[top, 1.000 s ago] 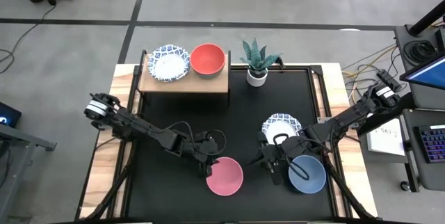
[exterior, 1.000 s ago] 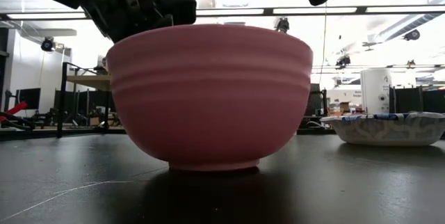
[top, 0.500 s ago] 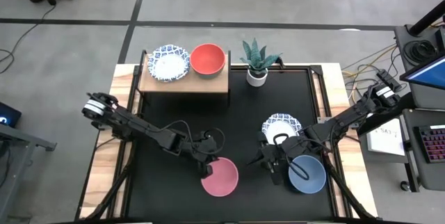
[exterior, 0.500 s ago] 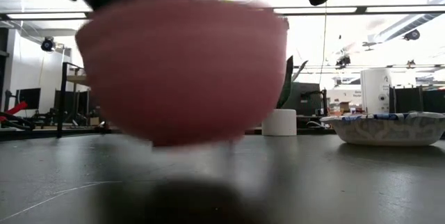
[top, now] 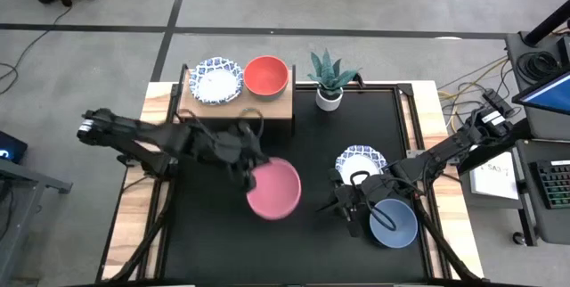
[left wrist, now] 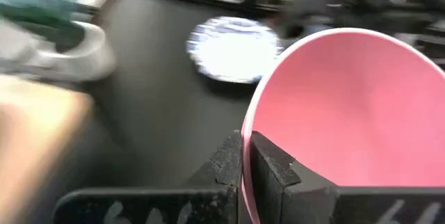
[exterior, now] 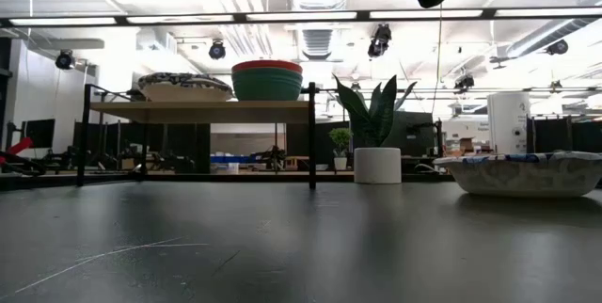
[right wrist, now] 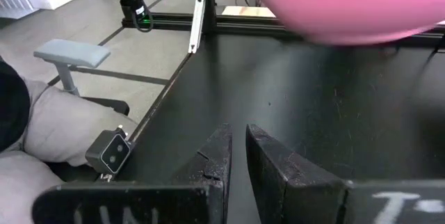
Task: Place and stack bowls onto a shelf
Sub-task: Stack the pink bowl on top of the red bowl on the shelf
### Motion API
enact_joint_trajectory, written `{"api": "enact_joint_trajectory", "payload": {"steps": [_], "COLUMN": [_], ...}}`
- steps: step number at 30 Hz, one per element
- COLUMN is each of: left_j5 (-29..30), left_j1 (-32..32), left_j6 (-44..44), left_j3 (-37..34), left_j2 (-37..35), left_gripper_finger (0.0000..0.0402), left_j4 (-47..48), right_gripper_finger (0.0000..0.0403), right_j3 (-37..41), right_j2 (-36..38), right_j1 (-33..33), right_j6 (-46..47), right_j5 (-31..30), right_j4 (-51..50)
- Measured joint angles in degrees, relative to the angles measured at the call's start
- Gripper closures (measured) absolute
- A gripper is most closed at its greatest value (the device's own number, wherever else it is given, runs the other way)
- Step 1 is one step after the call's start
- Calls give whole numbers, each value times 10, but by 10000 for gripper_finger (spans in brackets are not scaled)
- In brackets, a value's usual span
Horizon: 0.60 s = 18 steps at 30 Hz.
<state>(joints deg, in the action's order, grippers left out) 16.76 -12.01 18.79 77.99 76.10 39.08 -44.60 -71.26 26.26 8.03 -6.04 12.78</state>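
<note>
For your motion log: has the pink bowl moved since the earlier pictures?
Yes. The pink bowl, pinched by the left gripper, has been lifted off the table toward the shelf.

Stacked bowls (exterior: 267, 77) on shelf (exterior: 198, 111); plant (exterior: 374, 115)

Probably a lab: monitor (top: 545, 88), cables (top: 459, 77)

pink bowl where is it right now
The pink bowl is off the table, its rim pinched in the left gripper, left of centre in the high view, between the shelf and the grey-blue bowl.
</note>
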Motion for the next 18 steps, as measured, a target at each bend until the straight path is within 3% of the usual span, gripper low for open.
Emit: {"api": "enact_joint_trajectory", "payload": {"steps": [4, 11, 18], "left_j5": [32, 33, 12], "left_j1": [49, 184, 345], "left_j6": [-53, -147, -209], "left_j3": [95, 216, 260], "left_j2": [2, 21, 45], "left_gripper_finger": [401, 401, 401], "left_j4": [105, 204, 215], "right_gripper_finger": [369, 369, 369], "right_j3": [0, 0, 0], "right_j2": [0, 0, 0], "right_j1": [0, 0, 0], "right_j6": [0, 0, -2], "right_j5": [0, 0, 0], "right_j4": [0, 0, 0]}}
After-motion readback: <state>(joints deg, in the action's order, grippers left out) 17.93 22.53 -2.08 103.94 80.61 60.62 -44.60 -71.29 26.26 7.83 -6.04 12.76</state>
